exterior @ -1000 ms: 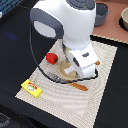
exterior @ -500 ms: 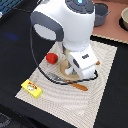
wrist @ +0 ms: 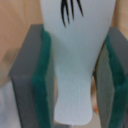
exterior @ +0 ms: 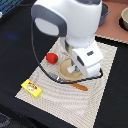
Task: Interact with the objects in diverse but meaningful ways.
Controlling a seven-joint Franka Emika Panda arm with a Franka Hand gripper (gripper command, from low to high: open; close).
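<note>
The wrist view shows a white fish [wrist: 74, 45] with black marks standing between the green pads [wrist: 44, 85] of my gripper [wrist: 75, 87], which is shut on it. In the exterior view the white arm [exterior: 75, 30] hangs over the tan plate [exterior: 65, 67] and partly hides the fingers and the fish. A red tomato [exterior: 50, 58] lies on the striped mat [exterior: 60, 105], just off the plate toward the exterior view's left. Further toward the mat's near left corner lies a yellow box with red marks [exterior: 31, 87].
An orange-handled piece of cutlery [exterior: 77, 85] lies on the mat just in front of the plate. A grey pot [exterior: 104, 14] and a bowl [exterior: 123, 19] stand on the brown surface at the back right. Black tabletop surrounds the mat.
The arm has shifted only slightly over the plate. The tomato, yellow box and cutlery have not moved.
</note>
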